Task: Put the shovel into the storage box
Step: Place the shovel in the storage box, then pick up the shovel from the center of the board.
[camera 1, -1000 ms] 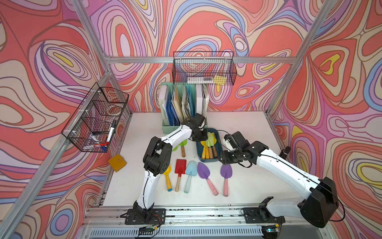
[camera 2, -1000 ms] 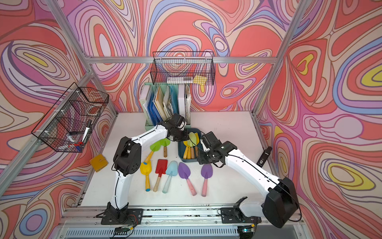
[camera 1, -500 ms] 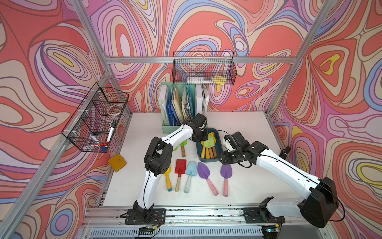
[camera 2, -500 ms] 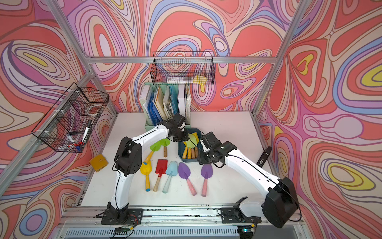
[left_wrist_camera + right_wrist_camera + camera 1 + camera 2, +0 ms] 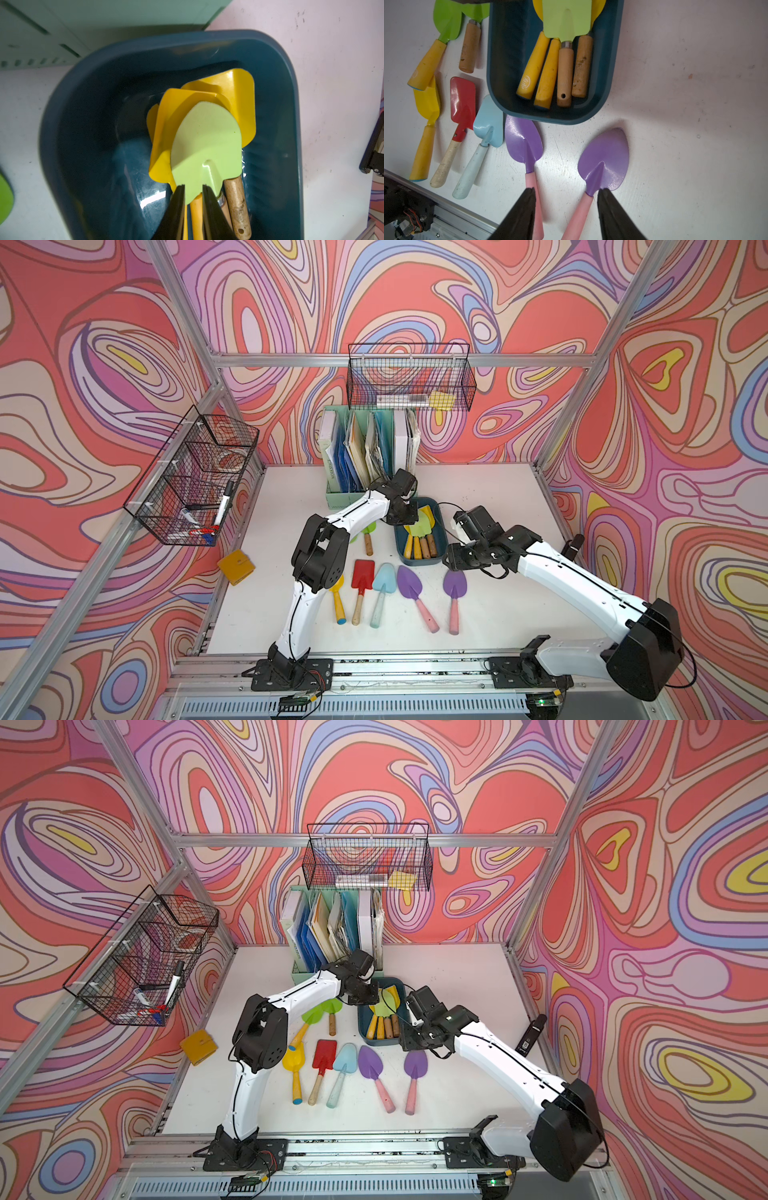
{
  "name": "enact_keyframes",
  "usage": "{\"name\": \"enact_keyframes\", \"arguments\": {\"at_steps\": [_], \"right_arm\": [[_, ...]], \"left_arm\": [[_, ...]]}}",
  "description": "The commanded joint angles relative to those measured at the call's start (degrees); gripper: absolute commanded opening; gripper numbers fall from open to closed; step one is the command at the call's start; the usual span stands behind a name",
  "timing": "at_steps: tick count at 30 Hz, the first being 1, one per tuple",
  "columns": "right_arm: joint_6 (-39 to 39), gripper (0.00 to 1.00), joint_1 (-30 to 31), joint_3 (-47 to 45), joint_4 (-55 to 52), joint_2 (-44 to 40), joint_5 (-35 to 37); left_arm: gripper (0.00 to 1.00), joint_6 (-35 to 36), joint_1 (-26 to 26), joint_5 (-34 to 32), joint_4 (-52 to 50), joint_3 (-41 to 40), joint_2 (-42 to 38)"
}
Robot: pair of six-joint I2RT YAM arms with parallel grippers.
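Left tool [image 5: 193, 186] astride pale green shovel [image 5: 205, 143] in storage box [image 5: 87, 128], grip unclear; right tool [image 5: 566, 189] agape: wrist views only.

The storage box [image 5: 419, 562] lies behind a row of shovels [image 5: 363, 573].

Around you, the walls [image 5: 374, 302] carry a loud swirl print in coral, lilac, blue and yellow, behind a bare aluminium frame [image 5: 291, 360]. Your white tabletop [image 5: 478, 489] is scuffed and softly lit. One black wire basket [image 5: 409, 377] hangs on the back rail and another wire basket [image 5: 191, 477] hangs at the side. A mint file holder [image 5: 338, 497] stands at the back.
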Motion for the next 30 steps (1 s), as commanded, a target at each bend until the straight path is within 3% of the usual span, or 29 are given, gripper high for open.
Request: {"name": "enact_keyframes", "arguments": {"at_steps": [1,10,20,30], "right_arm": [[6.38,0.49,0.19,-0.85,-4.53,-0.30,4.73],[21.30,0.49,2.64,-8.13,-8.02,-3.31,5.90],[33.28,0.51,15.10,-11.64,-4.21,2.53,5.91],[40.34,0.49,21.93,-12.47,-0.24,8.92,6.50]], "left_arm": [[0.30,1.65,-0.94,-1.78,-0.75,-0.21,-6.38],[0.55,0.69,-1.35,-2.68,6.32,-11.74,-20.81],[0.66,0.56,-3.02,-0.86,8.99,-20.93,-30.40],[0.66,-0.73,-4.56,-0.41,10.29,-26.34,-34.09]]}}
